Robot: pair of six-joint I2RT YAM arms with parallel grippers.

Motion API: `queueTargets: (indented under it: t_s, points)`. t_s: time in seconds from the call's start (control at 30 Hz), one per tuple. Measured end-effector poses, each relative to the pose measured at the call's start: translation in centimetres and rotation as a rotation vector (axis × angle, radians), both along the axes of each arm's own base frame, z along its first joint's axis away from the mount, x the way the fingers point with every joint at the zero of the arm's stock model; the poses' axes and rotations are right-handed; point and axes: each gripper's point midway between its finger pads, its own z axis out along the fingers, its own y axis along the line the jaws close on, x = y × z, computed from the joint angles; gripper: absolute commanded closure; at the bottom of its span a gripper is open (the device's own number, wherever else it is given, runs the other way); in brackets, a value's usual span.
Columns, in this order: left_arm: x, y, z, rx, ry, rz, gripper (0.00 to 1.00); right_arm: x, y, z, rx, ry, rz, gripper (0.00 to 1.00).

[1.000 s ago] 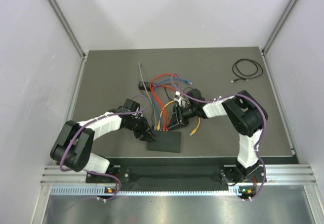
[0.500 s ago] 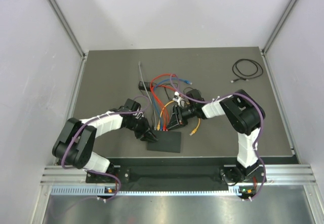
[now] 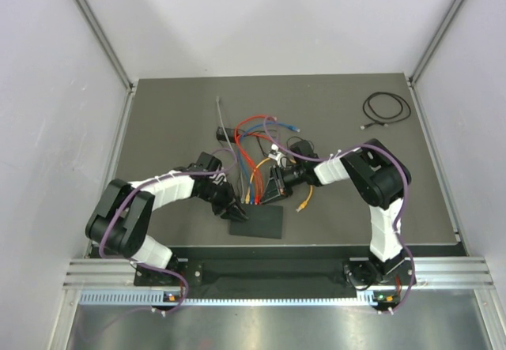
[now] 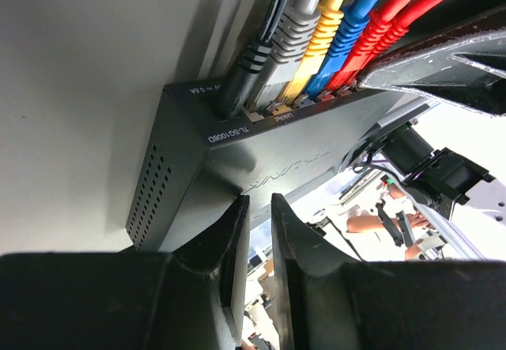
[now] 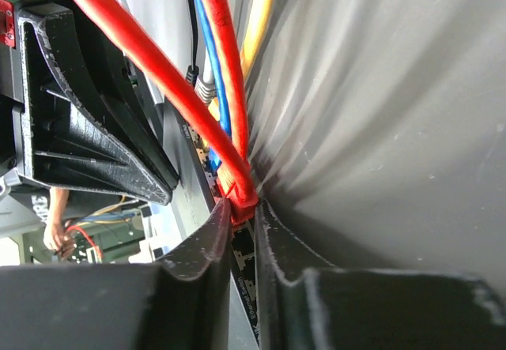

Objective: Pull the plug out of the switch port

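- The left gripper (image 4: 258,212) is seen with its fingers pressed almost together, only a slit between them and nothing pinched. The tips are set down on the top face of the switch (image 4: 237,160), near its left end.
- The switch lies flat on the table (image 3: 356,129) between the two arms, close to the near edge, with its sockets turned away from the bases. A row of plugs (image 4: 316,58) is seated there: black, grey, yellow, blue and two red.
- A red plug (image 5: 239,197) at the right end of that row is pinched by the right gripper (image 5: 243,208), whose fingers are closed on it right at the socket mouth. Which of the two red ones it is cannot be told.
- The pull is best made straight back along the socket's axis, not upward or sideways, so that the plug is not jammed.
- The latch tab probably needs to be squeezed first; whether it is pressed is hidden by the fingers.
- Firm downward pressure from the left gripper is called for, or the light box may be dragged along.
- The second red cable (image 5: 134,46) crosses close above the right fingers and could be snagged.
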Motion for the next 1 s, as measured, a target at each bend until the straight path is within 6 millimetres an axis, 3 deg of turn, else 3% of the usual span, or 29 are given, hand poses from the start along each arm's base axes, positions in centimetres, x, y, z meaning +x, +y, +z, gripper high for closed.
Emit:
queueTargets:
  t_s: [0.07, 0.7, 1.0]
  points:
    - [0.0, 0.0, 0.0, 0.002, 0.0, -0.002, 0.77, 0.0, 0.0, -0.1, -0.001, 0.004, -0.001, 1.0]
    - [-0.5, 0.3, -0.2, 0.021, 0.036, -0.027, 0.77, 0.3, 0.2, -0.2, -0.024, 0.131, -0.123, 1.0]
    - [-0.7, 0.5, -0.2, 0.016, 0.054, -0.03, 0.78, 1.7, 0.3, -0.3, -0.061, 0.14, -0.182, 1.0]
